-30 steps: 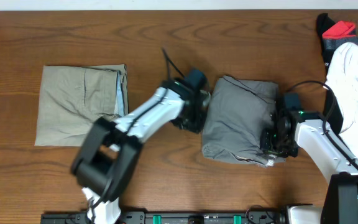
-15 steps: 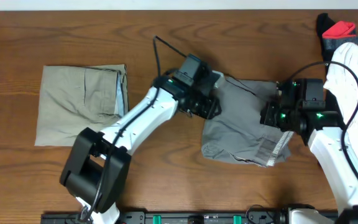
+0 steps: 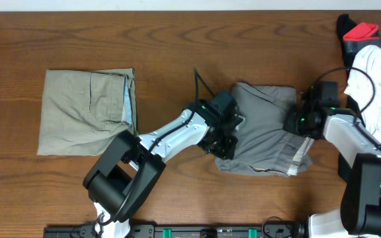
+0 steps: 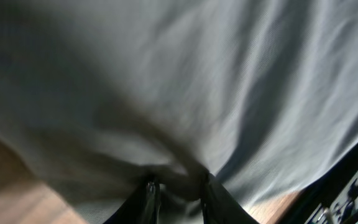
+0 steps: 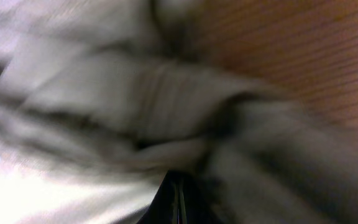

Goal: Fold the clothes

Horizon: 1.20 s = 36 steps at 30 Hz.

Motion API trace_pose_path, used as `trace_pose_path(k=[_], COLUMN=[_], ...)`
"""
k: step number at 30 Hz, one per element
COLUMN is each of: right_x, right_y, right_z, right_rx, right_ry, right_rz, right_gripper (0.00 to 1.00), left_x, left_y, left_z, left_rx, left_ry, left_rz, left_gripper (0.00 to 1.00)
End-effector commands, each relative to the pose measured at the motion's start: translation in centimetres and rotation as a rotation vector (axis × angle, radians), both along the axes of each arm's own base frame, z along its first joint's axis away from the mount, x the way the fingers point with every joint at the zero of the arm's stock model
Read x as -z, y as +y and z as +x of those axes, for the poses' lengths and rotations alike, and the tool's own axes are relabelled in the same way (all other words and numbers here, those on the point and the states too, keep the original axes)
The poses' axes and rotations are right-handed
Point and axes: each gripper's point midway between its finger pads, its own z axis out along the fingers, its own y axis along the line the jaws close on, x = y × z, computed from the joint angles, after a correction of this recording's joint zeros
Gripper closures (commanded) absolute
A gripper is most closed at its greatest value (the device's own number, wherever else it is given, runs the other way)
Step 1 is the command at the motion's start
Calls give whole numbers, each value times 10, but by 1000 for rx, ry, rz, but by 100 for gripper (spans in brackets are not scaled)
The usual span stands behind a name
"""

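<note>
Grey shorts [image 3: 263, 125], one pair, partly folded and rumpled, lying on the table [image 3: 177, 39] right of centre, with the waistband turned up along the right side. Khaki shorts [image 3: 88, 111], one pair, folded flat into a rectangle, well apart at the left, pale lining showing along the right edge. Heap of clothes [image 3: 369, 66], white, black and red, at the far right edge of the table, beside the right arm. Left claw [image 3: 227, 140] at the left edge of the grey shorts; right claw [image 3: 297, 122] at their right edge. Left wrist view adds what the overhead hides: fingers [image 4: 149, 194] narrow, a fold of grey cloth beneath them, bare wood at both lower corners. Right wrist view is blurred: bunched cloth against the tips, fingers close together, grip on the cloth cannot be told; wood at upper right. Open wood runs along the back, between the two pairs of shorts, and along the front edge.
</note>
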Motion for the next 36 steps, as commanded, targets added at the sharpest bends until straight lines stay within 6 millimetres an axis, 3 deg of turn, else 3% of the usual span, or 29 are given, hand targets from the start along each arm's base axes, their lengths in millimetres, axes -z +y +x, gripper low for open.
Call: trace_pose_path(k=[1,7,11,14,16,18,22,26,31,36], right_x=[1,-7,-19,-44,-64,-82,-107,-114,-109,-103], right_y=[-31,-52,-45,-35,-33,-29,-15,1,14,21], right_z=[8,21,26,32,33,31,18,-4,-25,-39], right_rx=[80,141,106,69,61,52,27,-22,-108,-129], right_ry=[-28,-109,-143,-208,-243,-268,-271,-222,-155,-91], right_rz=[-33,16,122,236,291,333,383,391,385,381], right_gripper=[99,99,97,90,82,68,46,39,36,37], left_x=[21,27,3,-38,-69,-98,-121,-104,-69,-27], left_y=[21,31,31,33,35,41,60,65,37,31], left_z=[-22,-27,-10,12,30,51,86,101,99,100], left_rx=[-4,-27,-72,-117,-155,-201,-288,-314,-233,-231], left_ry=[72,91,73,22,-41,-122,-233,-206,-87,-12], left_rz=[89,130,104,58,2,-64,-117,-120,-220,-201], left_gripper=[76,79,77,67,57,41,22,19,16,15])
